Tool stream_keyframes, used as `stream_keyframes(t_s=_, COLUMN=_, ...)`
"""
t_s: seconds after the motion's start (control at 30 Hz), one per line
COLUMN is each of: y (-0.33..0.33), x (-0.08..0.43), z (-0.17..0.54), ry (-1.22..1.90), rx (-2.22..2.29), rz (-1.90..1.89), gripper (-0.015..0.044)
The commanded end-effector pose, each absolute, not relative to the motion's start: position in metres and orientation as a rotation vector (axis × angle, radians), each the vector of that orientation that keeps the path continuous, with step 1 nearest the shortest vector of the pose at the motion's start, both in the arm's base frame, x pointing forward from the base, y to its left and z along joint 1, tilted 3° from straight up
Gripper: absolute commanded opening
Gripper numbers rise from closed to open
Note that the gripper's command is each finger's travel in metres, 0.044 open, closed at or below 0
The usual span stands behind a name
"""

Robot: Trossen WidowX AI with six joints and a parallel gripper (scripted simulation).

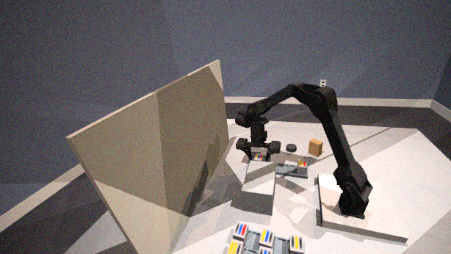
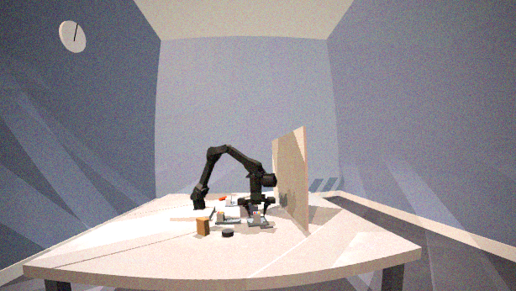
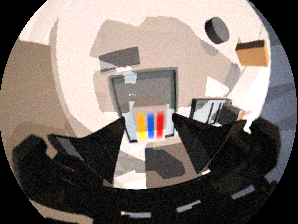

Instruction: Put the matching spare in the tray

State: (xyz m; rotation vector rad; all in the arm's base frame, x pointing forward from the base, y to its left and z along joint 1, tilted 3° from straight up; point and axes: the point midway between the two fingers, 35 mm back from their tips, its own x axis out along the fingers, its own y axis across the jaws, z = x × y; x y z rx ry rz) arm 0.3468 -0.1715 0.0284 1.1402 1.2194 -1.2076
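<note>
Top view, left to right. Tall panel first; whatever stands behind it is out of sight. Near the bottom edge, a rack of banded spares, cut off by the frame. Beyond the pale block, the claw is down with its fingers apart, a gap at each side of the chosen spare. That spare is upright in the tray, toward one end, bands yellow, blue, red. Step in hand, by my reading: the release, as good as made. Next move should be a straight lift, fingers kept wide so neither brushes the spare. The block masks most of the tray from above. Right of it, a second tray with one banded piece, partly behind the finger in the wrist view. No back-printed code is legible anywhere, so I cannot confirm the match. Farther right, dark puck, then orange box, both well apart from the claw.
</note>
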Motion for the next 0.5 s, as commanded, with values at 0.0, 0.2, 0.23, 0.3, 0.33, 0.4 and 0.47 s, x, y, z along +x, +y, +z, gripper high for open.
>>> stream_keyframes(t_s=0.0, y=-0.172, x=0.347, z=0.029, ry=1.220, rx=1.140, rz=-1.208, gripper=0.0420)
stream_keyframes(t_s=0.2, y=-0.171, x=0.352, z=0.097, ry=1.221, rx=1.139, rz=-1.204, gripper=0.0440)
stream_keyframes(t_s=0.23, y=-0.170, x=0.351, z=0.113, ry=1.221, rx=1.139, rz=-1.204, gripper=0.0440)
stream_keyframes(t_s=0.3, y=-0.168, x=0.349, z=0.132, ry=1.221, rx=1.139, rz=-1.203, gripper=0.0440)
stream_keyframes(t_s=0.33, y=-0.167, x=0.348, z=0.135, ry=1.221, rx=1.139, rz=-1.203, gripper=0.0440)
stream_keyframes(t_s=0.4, y=-0.167, x=0.348, z=0.135, ry=1.221, rx=1.139, rz=-1.203, gripper=0.0440)
stream_keyframes(t_s=0.47, y=-0.170, x=0.352, z=0.135, ry=1.198, rx=1.137, rz=-1.191, gripper=0.0440)
